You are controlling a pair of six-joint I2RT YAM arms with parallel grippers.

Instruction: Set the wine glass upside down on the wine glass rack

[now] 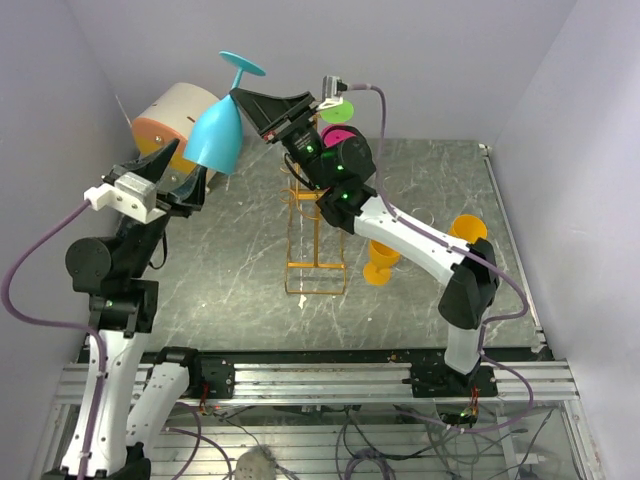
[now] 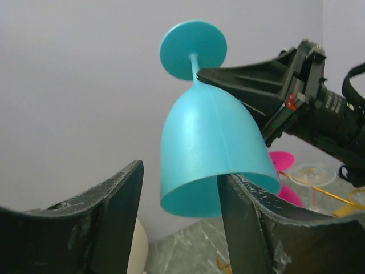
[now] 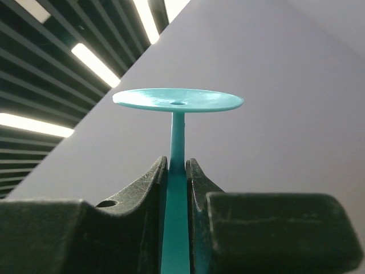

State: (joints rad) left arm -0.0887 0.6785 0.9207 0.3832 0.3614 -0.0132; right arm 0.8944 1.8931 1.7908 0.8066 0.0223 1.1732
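The left gripper [image 1: 185,175] sits with its jaws wide apart at the bowl's rim, gripping nothing. The teal glass [image 1: 215,135] hangs upside down in the air, foot up. The right gripper [image 1: 240,96] is clamped on its stem. Farther right, the rack [image 1: 315,245] stands on the table [image 1: 430,180].

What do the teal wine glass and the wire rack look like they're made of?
The wine glass is probably moulded plastic: opaque teal, with a soft satin sheen and a faint seam down the bowl. The rack is likely thin metal wire with a golden-orange finish; whether that is a coating or bare metal is too small to tell.
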